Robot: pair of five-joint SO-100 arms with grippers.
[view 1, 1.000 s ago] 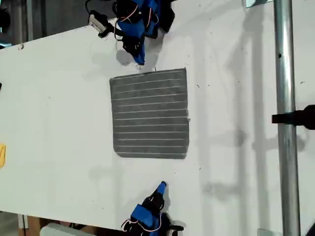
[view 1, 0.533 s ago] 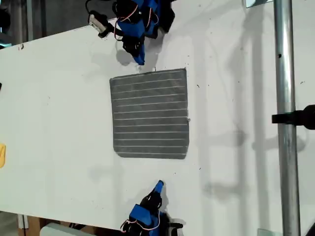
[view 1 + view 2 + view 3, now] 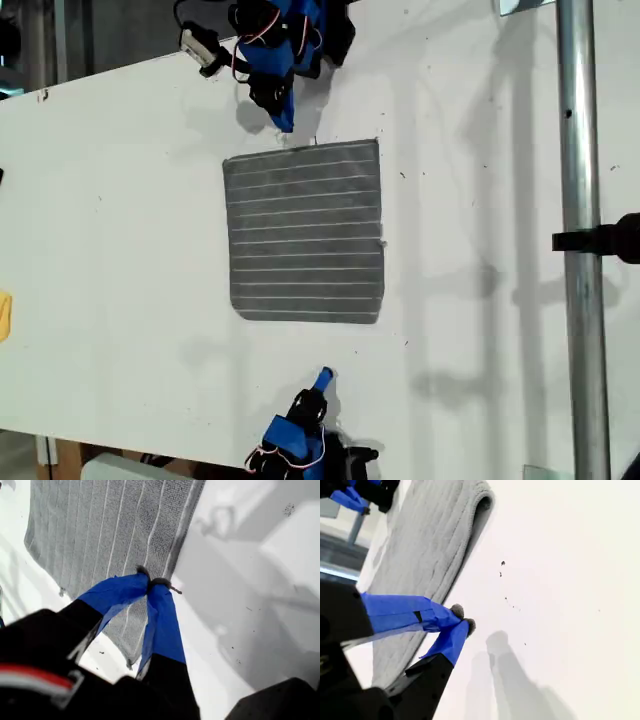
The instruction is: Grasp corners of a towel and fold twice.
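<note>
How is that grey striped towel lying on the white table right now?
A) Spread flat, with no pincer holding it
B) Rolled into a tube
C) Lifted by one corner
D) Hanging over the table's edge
A: the towel lies flat on the table, both blue-tipped pincers off its edges.

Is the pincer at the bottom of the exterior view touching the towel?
Apart. The exterior view shows bare table between that pincer and the towel.

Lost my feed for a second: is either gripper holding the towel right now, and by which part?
Nothing is held. My first gripper and my second gripper are both shut with nothing between the tips, and the towel lies flat on the table, clear of both.
</note>
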